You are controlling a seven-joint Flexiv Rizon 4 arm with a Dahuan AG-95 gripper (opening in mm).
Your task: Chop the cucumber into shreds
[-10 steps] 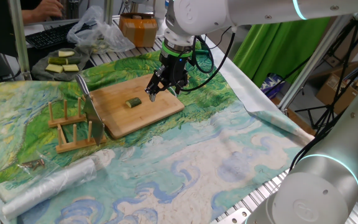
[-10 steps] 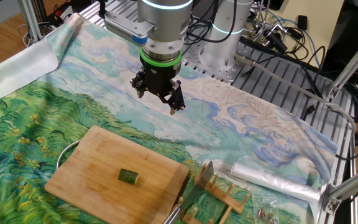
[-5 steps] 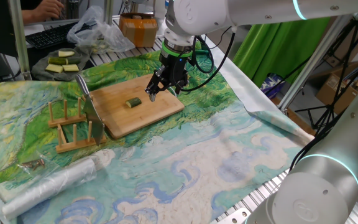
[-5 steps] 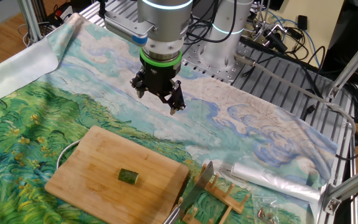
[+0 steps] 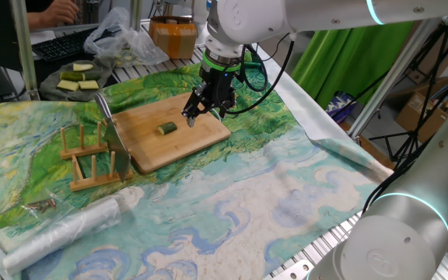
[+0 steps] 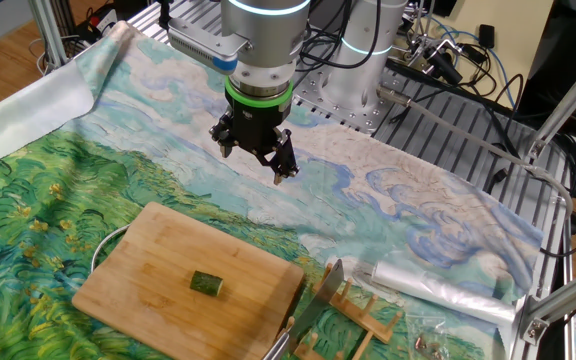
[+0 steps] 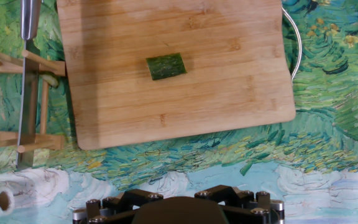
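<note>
The cucumber point(image 7: 166, 66) lies alone near the middle of the wooden cutting board point(image 7: 229, 93), a short chunk not yet sliced, skin side up, so its pale flesh shows only at the cut ends. The claw point(image 6: 255, 160) hangs above the painted cloth point(image 6: 48, 210) just past the board's far edge, pointing down, its fingers spread wide with nothing between them. In the hand view the claw's dark base and spread fingers show at the bottom edge. A knife point(image 7: 27, 74) rests in a wooden rack point(image 5: 92, 159) beside the board, its handle cut off at the top of the hand view. On a plate point(image 5: 53, 87) at the table's far corner lie pale slabs point(image 5: 78, 76), too small to make out closely. A clear plastic roll point(image 5: 68, 229) lies near the rack.
</note>
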